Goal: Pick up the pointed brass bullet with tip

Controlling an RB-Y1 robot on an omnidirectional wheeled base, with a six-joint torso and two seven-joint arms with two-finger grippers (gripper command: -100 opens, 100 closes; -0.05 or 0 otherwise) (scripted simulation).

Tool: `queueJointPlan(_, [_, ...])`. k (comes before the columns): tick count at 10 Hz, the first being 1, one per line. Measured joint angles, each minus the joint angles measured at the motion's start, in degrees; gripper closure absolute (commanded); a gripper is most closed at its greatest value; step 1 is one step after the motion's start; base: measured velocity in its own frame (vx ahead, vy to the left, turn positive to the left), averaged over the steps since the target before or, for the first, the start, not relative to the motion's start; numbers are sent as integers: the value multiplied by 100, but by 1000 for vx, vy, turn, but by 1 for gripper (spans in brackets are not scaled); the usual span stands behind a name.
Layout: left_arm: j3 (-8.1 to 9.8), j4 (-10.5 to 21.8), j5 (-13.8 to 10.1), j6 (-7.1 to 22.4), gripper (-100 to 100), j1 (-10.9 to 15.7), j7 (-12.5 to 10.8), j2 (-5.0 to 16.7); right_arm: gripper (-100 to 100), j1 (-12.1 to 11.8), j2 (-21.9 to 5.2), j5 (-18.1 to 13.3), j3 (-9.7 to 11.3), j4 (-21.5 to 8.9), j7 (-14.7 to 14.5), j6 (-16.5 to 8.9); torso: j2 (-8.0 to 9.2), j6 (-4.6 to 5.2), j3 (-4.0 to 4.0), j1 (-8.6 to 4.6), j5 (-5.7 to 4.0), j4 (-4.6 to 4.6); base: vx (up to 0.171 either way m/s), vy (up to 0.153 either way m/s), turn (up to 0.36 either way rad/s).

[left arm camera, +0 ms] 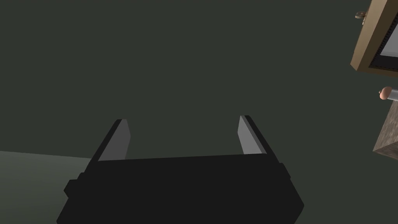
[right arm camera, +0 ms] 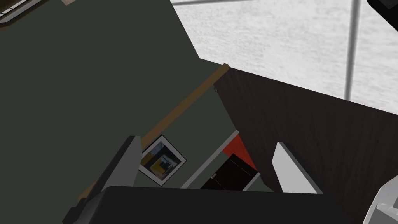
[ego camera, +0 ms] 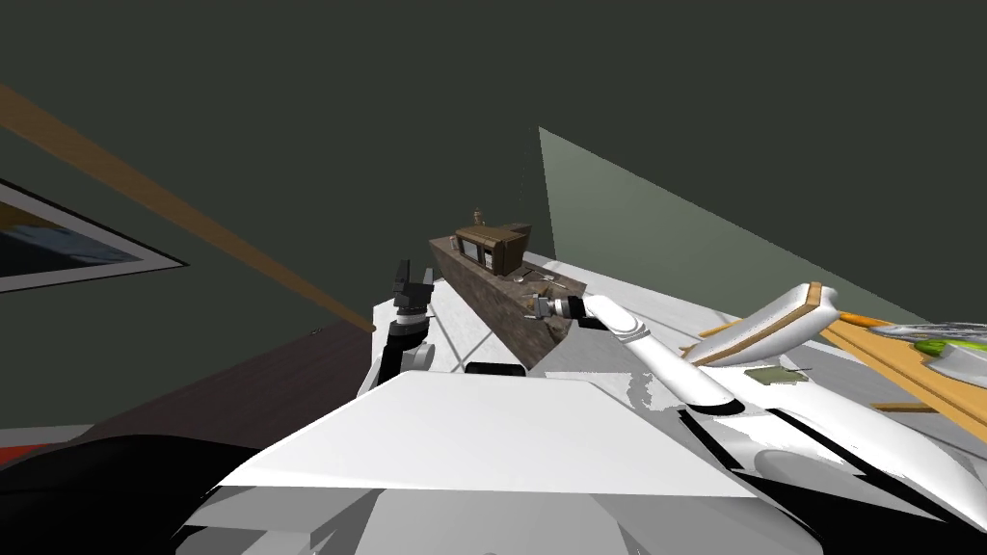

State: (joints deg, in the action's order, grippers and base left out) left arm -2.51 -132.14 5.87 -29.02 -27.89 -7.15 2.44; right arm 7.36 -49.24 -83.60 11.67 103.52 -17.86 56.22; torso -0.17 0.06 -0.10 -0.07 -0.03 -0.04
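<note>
Left gripper (left arm camera: 182,118) and right gripper (right arm camera: 206,142) both have released jaws, and the bullet (left arm camera: 388,93) lies at the tabletop (left arm camera: 388,134) edge near the box (left arm camera: 366,41), so a blind sideways reach could knock it off.

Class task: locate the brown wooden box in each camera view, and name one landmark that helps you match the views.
Head view: the brown wooden box stands centrally on the mottled shelf, toward its far end.
Left wrist view: beside the shelf's corner, off to one side of the left gripper's open jaws.
Right wrist view: faces the wooden wall rail instead.
Shared landmark: the shelf.
</note>
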Motion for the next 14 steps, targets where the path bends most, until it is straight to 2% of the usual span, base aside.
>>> queueJointPlan(1, [0, 0, 0, 0, 0, 0, 0, 0, -100, 74, -114, -154, 45, -133, -34, 92, -3, -2, -1, 1, 1, 0, 32, -12, 63])
queueJointPlan(2, [0, 0, 0, 0, 0, 0, 0, 0, -100, 78, -178, -304, 76, -135, -13, 131, 0, 0, 0, 2, 0, 0, 43, -13, 100])
queueJointPlan(3, [0, 0, 0, 0, 0, 0, 0, 0, -100, 194, -257, -530, 171, -231, 47, 185, -5, -3, -3, 2, 1, -1, 63, -10, 189])
queueJointPlan(4, [0, 0, 0, 0, 0, 0, 0, 0, -100, 298, -368, -730, 255, -427, 8, 290, -12, -3, -7, 2, 1, -3, 51, -9, 69])
queueJointPlan(6, [0, 0, 0, 0, 0, 0, 0, 0, -100, 370, -552, -1037, 317, -581, -12, 440, -10, -1, -6, 2, 1, -2, 66, -15, 125])
queueJointPlan(7, [0, 0, 0, 0, 0, 0, 0, 0, -100, 452, -682, -1197, 365, -750, -39, 547, -16, -2, -9, 0, 0, -3, 56, -15, 70])
queueJointPlan(9, [0, 0, 0, 0, 0, 0, 0, 0, -100, 542, -823, -1420, 427, -975, -111, 682, -9, -1, -5, 6, 1, -2, 59, -9, 117])
queueJointPlan(10, [0, 0, 0, 0, 0, 0, 0, 0, -100, 658, -911, -1588, 503, -1111, -96, 779, -16, -2, -9, 3, 1, -3, 99, -18, 125])
queueJointPlan(14, [0, 0, 0, 0, 0, -1, 0, 0, -100, 874, -1193, -2217, 749, -1547, -95, 1046, -9, 2, -7, 6, 0, -4, 55, -13, 67])
